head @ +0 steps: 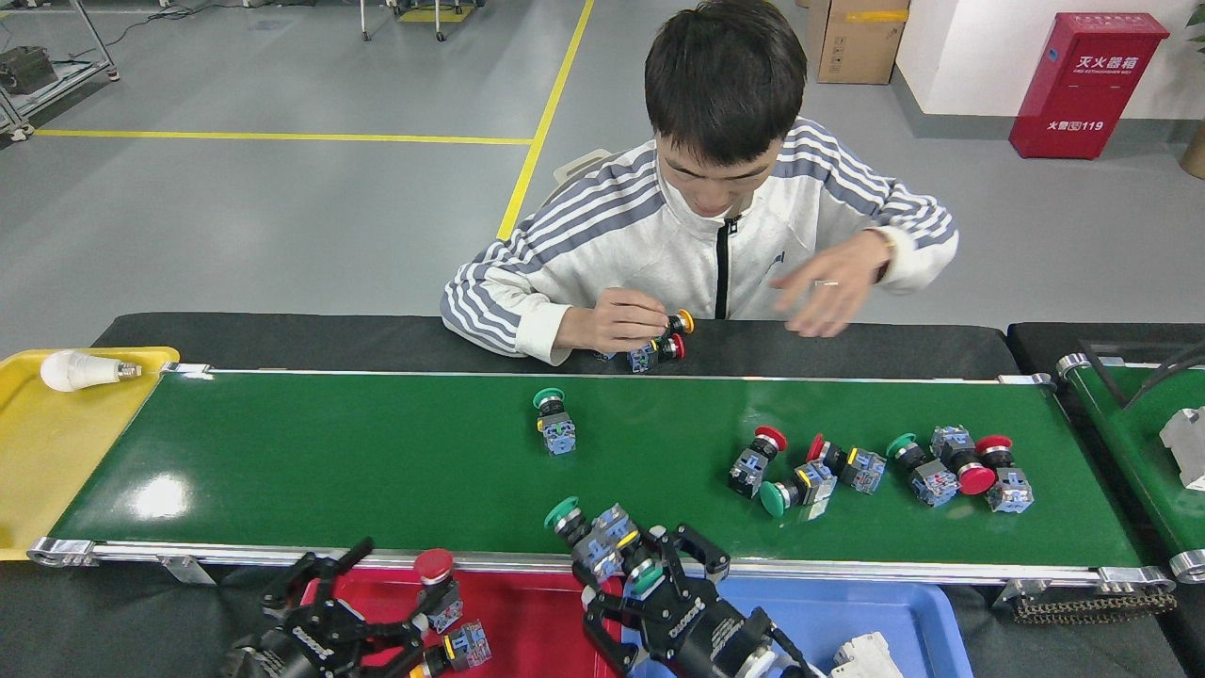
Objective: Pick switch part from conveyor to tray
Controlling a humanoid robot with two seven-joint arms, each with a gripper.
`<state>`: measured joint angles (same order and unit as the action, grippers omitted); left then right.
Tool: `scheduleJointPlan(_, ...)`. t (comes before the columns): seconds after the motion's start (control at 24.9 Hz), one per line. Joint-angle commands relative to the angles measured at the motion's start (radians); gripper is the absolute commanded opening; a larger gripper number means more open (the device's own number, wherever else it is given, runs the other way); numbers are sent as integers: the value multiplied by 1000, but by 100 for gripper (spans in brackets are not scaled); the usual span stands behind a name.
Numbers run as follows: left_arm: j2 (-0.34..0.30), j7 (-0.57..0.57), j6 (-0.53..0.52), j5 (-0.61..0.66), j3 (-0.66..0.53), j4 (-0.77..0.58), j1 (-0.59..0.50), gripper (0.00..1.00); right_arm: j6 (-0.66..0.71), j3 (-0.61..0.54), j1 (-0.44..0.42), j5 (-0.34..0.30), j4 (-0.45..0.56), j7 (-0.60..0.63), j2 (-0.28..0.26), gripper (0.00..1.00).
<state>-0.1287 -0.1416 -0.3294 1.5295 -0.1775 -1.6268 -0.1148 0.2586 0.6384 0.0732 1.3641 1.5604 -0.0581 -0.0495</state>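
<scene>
The conveyor (pixel 377 471) carries a lone green-capped switch part (pixel 554 426) mid-belt and a cluster of several red- and green-capped switch parts (pixel 852 468) at the right. My right gripper (pixel 648 573) sits at the belt's near rail, over the seam between the red tray (pixel 546 612) and the blue tray (pixel 847 607). It is shut on a green-capped switch part (pixel 644 577), and a second green-capped one (pixel 588 532) rests against it. My left gripper (pixel 386 593) hangs open over the red tray. A red-capped switch part (pixel 436 584) stands just off its fingertips, beside another part (pixel 468 645).
A person sits across the belt, one hand (pixel 617 325) holding a switch part, the other hand (pixel 828 292) raised. A yellow tray (pixel 56 452) with a light bulb (pixel 80 370) is at the left. A second green belt (pixel 1148 461) at the right carries a grey-white part (pixel 1186 443).
</scene>
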Motion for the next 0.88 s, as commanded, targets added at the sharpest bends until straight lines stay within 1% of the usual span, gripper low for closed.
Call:
scheduleJointPlan(0.0, -3, 8, 191, -5, -7, -1, 3, 100, 8, 26, -1, 7, 16, 14, 8, 100)
scheduleJointPlan(0.16, -5, 8, 187, -6, -2, -5, 4, 100, 8, 21, -3, 6, 18, 14, 13, 100)
scheduleJointPlan(0.24, 1, 8, 174, -6, 4, -12, 6, 100, 2, -6, 0, 1, 23, 14, 13, 100)
scheduleJointPlan(0.28, 1, 8, 164, -5, 4, -13, 9, 100, -16, -57, 0, -2, 23, 14, 16, 99)
scheduleJointPlan(0.32, 3, 8, 148, -2, 6, -15, 7, 100, -64, -134, -10, -2, 29, 20, 20, 96)
scheduleJointPlan(0.36, 4, 7, 127, -2, 9, -18, 6, 100, -127, -201, -21, -2, 44, 37, 31, 95)
scheduleJointPlan(0.4, 6, 4, 110, -2, 9, -21, 9, 100, -168, -240, -41, -2, 55, 57, 39, 95)
scheduleJointPlan(0.44, 9, 1, 81, -3, 13, -22, 18, 100, -226, -283, -81, -2, 70, 95, 48, 96)
scheduleJointPlan(0.52, 11, -13, 47, -6, 69, -22, 67, 100, -331, -342, -173, -3, 87, 196, 48, 96)
scheduleJointPlan(0.56, 14, -26, 47, -6, 105, -15, 102, 100, -363, -367, -217, -3, 90, 236, 51, 97)
scheduleJointPlan(0.6, 15, -50, 44, -6, 130, -1, 136, 100, -387, -384, -263, -3, 93, 256, 51, 97)
scheduleJointPlan(0.64, 15, -69, 43, -9, 138, 8, 155, 100, -398, -390, -280, -5, 96, 254, 54, 97)
scheduleJointPlan(0.68, 18, -92, 43, -25, 142, 24, 176, 100, -411, -399, -283, -5, 99, 251, 56, 97)
scheduleJointPlan(0.76, 37, -134, 44, -69, 145, 62, 222, 100, -449, -405, -280, -5, 99, 245, 76, 97)
scheduleJointPlan(0.84, 54, -167, 47, -83, 147, 153, 290, 100, -467, -404, -248, -3, 98, 219, 76, 98)
